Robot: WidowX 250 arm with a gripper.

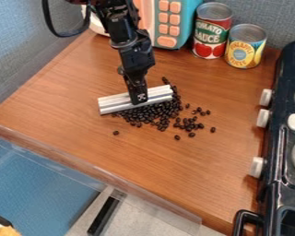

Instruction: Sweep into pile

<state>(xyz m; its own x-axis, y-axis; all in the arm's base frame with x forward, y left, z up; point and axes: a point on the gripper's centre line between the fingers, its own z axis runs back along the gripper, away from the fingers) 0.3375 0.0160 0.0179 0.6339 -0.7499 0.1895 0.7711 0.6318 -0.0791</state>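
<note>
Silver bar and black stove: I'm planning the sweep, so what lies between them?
In the camera view: dark beans nearest the bar, then bare wood up to the stove.

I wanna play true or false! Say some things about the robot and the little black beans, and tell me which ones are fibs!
1. The gripper has hold of a silver bar. True.
2. Every black bean is in one neat pile. False: some lie loose around the pile.
3. The beans are on the stove. False: they are on the wooden counter.
4. Two cans stand at the back of the counter. True.
5. The stove has blue knobs. False: its knobs are white.
</note>
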